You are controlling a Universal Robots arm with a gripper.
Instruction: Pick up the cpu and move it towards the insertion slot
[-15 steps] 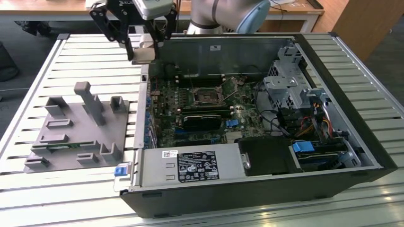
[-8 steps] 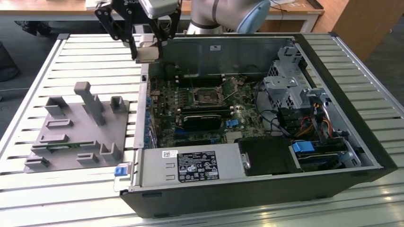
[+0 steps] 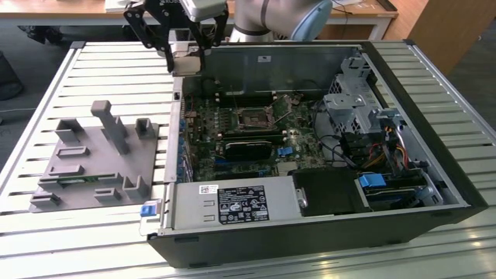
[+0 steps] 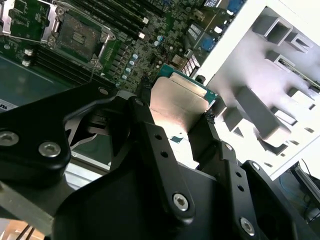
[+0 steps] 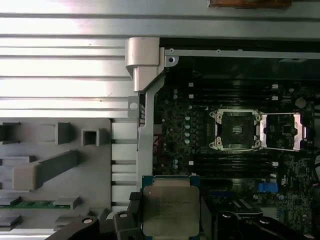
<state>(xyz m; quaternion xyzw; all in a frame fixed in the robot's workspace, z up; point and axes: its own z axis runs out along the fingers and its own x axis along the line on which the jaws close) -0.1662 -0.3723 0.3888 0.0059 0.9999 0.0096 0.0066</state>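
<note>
Silvery cpu (image 5: 171,212) pinched between the gripper (image 4: 176,116) fingers, held above the open computer case (image 3: 434,168).
Thin edge grip: a tilt or slip could drop it short of the insertion slot (image 5: 235,129).

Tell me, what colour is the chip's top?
Silvery-grey; the cpu shows best in the first wrist view.

The chip (image 5: 171,210) is cut off by the first wrist view's edge, its sides covered by the gripper (image 5: 170,220) fingers (image 5: 125,220). In the exterior view the arm (image 3: 279,17) is cropped, and the socket (image 3: 254,118) interior is too small to resolve.
</note>
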